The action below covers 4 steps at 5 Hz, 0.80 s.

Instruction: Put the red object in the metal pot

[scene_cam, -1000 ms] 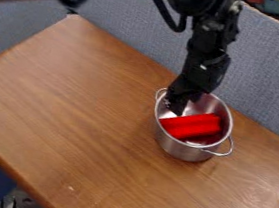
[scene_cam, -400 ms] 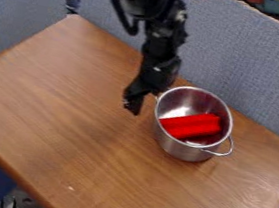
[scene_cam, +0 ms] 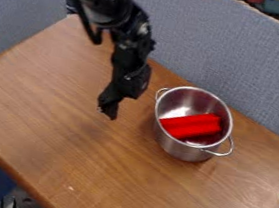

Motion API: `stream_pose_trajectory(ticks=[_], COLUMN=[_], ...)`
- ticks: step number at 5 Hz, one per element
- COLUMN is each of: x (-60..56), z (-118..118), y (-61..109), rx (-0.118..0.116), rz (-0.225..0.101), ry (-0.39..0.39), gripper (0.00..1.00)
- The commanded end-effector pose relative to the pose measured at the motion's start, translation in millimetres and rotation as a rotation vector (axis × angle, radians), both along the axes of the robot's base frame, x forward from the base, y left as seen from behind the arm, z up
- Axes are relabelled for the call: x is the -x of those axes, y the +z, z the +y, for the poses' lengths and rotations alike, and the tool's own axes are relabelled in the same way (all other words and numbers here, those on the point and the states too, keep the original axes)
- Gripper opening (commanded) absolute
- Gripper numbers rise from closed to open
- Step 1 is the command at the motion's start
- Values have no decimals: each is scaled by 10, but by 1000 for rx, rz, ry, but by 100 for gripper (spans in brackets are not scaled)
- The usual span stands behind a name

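Claw (scene_cam: 120, 97): stood apart, holding nothing
Red object (scene_cam: 191, 126): inside the pot (scene_cam: 184, 152), well to the right of the claw
Your retreat: needed smoothness — away from the rim

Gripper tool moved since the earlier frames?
Yes. The tool went left in the view, away from the metal pot; it was over the pot's rim, now it's above bare tabletop.

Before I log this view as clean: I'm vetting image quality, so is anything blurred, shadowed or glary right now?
In the camera view, the arm and gripper are dark and soft-edged, fine detail lost; the pot shows pale sheen on its side, shade inside; the table looks evenly lit, without harsh glare.
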State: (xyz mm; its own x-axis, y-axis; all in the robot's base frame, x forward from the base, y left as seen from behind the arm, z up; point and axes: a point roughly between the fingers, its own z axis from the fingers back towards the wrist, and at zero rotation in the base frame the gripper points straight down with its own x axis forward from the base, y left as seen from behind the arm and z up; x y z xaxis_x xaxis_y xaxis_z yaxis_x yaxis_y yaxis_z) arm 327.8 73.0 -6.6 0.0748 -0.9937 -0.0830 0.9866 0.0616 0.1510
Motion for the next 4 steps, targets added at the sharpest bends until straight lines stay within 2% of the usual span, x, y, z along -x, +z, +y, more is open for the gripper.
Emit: stream_pose_trajectory(ticks=[1,2,3,4], x=[-37,-142,-254,-258], z=[189,36,-237,-56], y=[92,412,894,1030], rx=[-21,-39,-94,-98], rz=[-86,-87,-84,-103], ry=[7,-44,-200,-236], gripper=[100,100,100,0])
